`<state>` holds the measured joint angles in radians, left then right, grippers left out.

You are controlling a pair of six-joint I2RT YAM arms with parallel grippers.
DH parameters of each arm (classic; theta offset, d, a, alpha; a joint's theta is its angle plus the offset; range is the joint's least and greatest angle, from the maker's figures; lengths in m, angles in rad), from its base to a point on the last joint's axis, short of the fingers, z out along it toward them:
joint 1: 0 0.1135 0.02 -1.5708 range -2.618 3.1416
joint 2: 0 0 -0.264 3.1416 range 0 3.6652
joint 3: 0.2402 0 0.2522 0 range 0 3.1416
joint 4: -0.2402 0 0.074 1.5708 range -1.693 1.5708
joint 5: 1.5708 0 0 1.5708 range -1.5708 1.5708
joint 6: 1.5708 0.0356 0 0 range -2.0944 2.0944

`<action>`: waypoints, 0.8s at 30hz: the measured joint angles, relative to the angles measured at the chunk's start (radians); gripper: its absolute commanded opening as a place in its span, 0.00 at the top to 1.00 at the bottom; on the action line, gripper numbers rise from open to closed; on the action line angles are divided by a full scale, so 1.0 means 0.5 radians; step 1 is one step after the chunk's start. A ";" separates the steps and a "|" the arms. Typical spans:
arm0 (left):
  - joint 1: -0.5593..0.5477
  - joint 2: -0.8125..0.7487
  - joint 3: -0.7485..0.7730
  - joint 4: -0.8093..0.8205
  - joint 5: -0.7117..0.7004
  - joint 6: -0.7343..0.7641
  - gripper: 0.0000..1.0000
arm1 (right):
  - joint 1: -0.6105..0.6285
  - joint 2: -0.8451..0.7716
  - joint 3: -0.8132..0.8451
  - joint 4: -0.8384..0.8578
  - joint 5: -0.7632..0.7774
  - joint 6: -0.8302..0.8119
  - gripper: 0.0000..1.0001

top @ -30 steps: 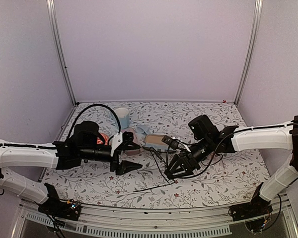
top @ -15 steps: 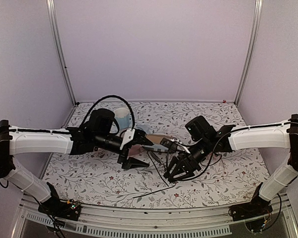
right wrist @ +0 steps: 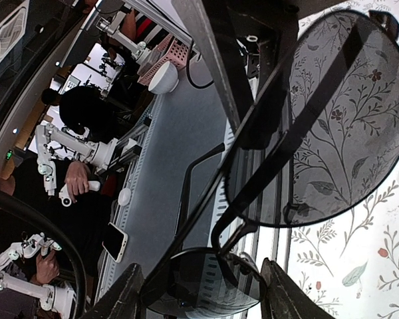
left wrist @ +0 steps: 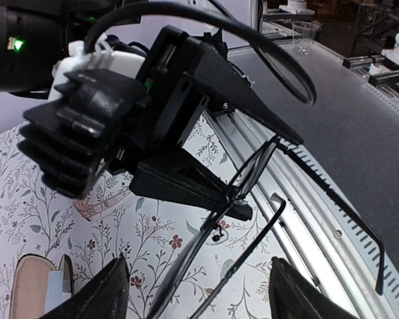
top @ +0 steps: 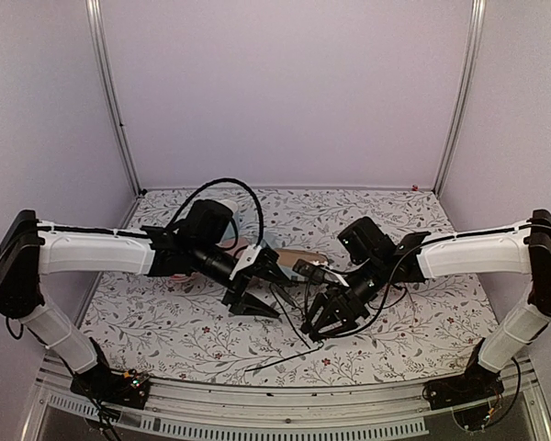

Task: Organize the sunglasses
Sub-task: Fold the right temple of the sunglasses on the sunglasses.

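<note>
The black wire-framed sunglasses (top: 297,308) hang in the air over the middle of the table. My right gripper (top: 323,322) is shut on them. In the right wrist view one dark lens (right wrist: 219,286) spans the gap between the fingers, and the other lens (right wrist: 346,133) sticks out beyond them. The thin temple arms (left wrist: 253,246) trail down toward the front rail. My left gripper (top: 280,296) is open, just left of the glasses. In the left wrist view one temple arm passes between the open fingers of the left gripper (left wrist: 206,296) without touching them.
A brown oblong case (top: 289,257) lies on the flowered cloth behind the two grippers, and its end shows in the left wrist view (left wrist: 33,292). The metal front rail (top: 257,404) runs close below. The left arm (top: 101,253) covers the back left of the table.
My left arm has swung right and forward, so its open fingers now straddle one temple arm. My right gripper has shifted slightly forward with the glasses.
</note>
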<state>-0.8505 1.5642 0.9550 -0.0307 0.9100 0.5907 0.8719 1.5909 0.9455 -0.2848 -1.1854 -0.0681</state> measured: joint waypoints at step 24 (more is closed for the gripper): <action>0.000 0.123 0.112 -0.147 0.140 0.069 0.60 | 0.008 0.050 0.001 -0.014 -0.014 -0.027 0.56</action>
<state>-0.8505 1.6257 1.0111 -0.1043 0.9802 0.6254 0.8761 1.6157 0.9459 -0.2920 -1.1927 -0.0818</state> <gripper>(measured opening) 0.433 0.545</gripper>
